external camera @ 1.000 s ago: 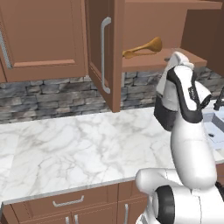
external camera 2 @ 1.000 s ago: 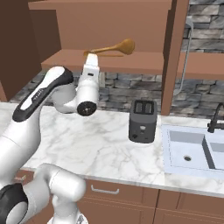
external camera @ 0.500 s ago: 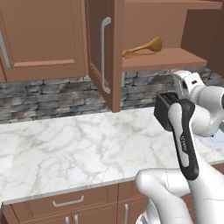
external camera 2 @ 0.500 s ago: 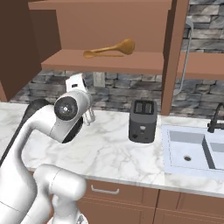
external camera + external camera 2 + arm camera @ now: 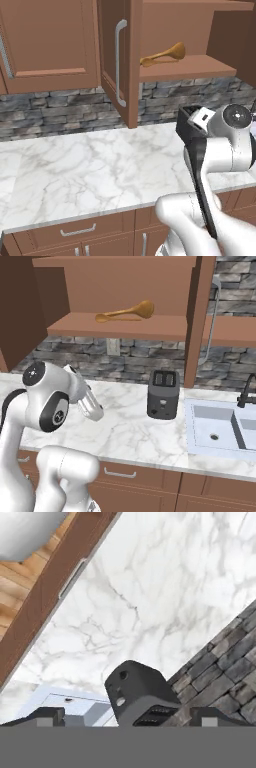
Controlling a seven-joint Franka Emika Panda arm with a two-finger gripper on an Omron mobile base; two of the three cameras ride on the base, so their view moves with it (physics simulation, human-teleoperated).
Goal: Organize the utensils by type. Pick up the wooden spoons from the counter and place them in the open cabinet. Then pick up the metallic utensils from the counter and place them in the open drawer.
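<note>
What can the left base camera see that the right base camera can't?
Left base view alone: the open cabinet's door with its long silver handle, and a closed cupboard beside it. Right base view alone: a clear view of the dark toaster, the white sink and a black tap. Both share: the wooden spoon lying on the cabinet shelf, the marble counter, the stone wall and the robot's white arm.

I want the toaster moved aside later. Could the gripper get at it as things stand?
Probably yes. The gripper is open and empty, and in the hand view the black toaster sits right between its fingertips, standing alone on the marble counter, nothing in between. The wooden spoon lies on the cabinet shelf above.
</note>
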